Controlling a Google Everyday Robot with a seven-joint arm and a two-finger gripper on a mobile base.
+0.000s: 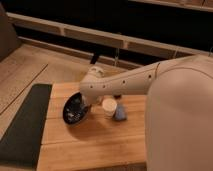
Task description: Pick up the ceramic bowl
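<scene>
The ceramic bowl (75,110) is glossy black with pale streaks inside. It hangs tilted at the left of the wooden table (95,145), with its right rim raised. My gripper (86,102) reaches down from the white arm (125,80) and is shut on that right rim. The wrist hides most of the grip.
A small cream cup (109,107) stands just right of the bowl, with a blue-grey lump (120,114) beside it. A dark mat (25,125) lies along the table's left side. A bench and dark wall run along the back.
</scene>
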